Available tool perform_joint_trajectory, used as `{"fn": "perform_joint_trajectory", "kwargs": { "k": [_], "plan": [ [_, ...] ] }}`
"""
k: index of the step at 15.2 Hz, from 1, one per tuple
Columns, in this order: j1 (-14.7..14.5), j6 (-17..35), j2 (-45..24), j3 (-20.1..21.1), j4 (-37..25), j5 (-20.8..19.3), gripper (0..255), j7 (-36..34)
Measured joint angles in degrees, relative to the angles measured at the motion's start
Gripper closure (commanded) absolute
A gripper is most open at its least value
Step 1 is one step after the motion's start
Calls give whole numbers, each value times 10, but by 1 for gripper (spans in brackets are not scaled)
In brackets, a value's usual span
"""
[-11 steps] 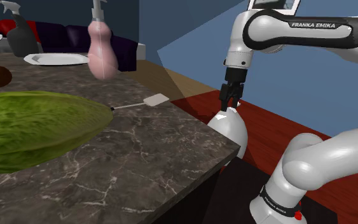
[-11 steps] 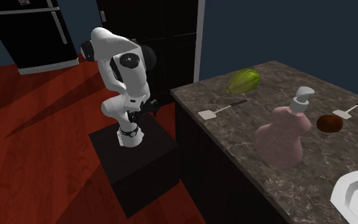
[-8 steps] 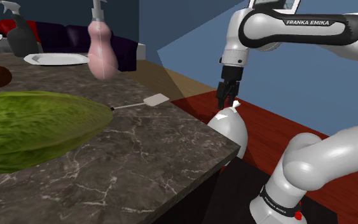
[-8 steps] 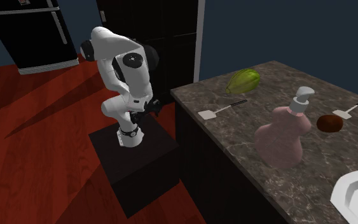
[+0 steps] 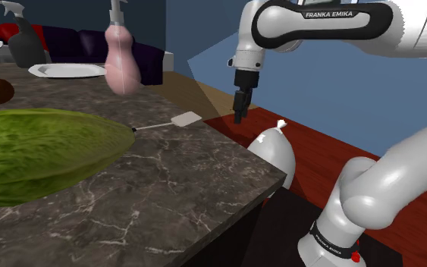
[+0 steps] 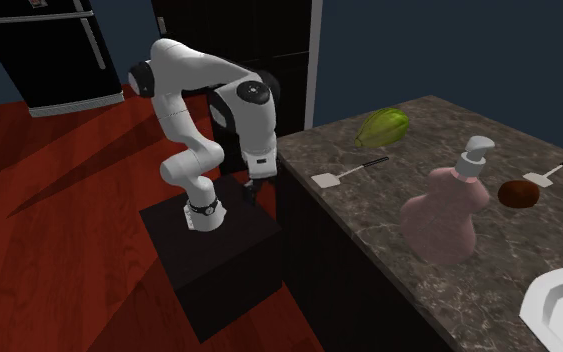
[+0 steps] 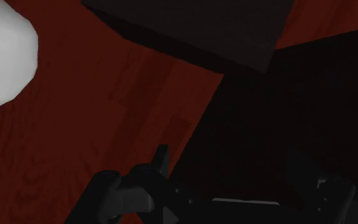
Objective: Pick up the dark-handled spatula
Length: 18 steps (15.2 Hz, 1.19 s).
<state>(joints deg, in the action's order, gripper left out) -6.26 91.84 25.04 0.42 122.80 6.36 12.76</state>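
Observation:
A spatula (image 5: 186, 119) with a white blade lies near the counter's edge; its thin handle runs toward the green vegetable and ends dark. In the second exterior view this spatula (image 6: 341, 174) lies close to the counter's near corner. A second spatula (image 6: 551, 173) with a dark handle lies far off by a brown object. My black gripper (image 5: 240, 111) hangs pointing down over the floor, to the shoulder view's right of the white blade and off the counter. The gripper (image 6: 252, 188) hangs beside the counter's end. In the wrist view the gripper (image 7: 228, 159) is open and holds nothing.
On the dark marble counter (image 5: 174, 182) are a large green vegetable (image 5: 45, 152), a pink pump bottle (image 5: 120, 61), a white plate (image 5: 67, 70), a dark spray bottle (image 5: 22, 42) and a brown object (image 6: 517, 193). Below are the red wood floor (image 7: 75, 140) and the black stand (image 6: 214, 250).
The arm has swung from over its stand toward the counter, and the gripper has risen and shifted to the shoulder view's left, nearer the spatula. Nothing on the counter has moved.

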Motion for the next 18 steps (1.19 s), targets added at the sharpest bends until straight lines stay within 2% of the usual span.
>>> {"fn": "perform_joint_trajectory", "kwargs": {
  "k": [11, 18],
  "plan": [
    [-74, 2, -181, 50, -216, -10, 0, 152],
    [-118, -9, -265, 93, -335, -28, 0, 237]
  ]
}}
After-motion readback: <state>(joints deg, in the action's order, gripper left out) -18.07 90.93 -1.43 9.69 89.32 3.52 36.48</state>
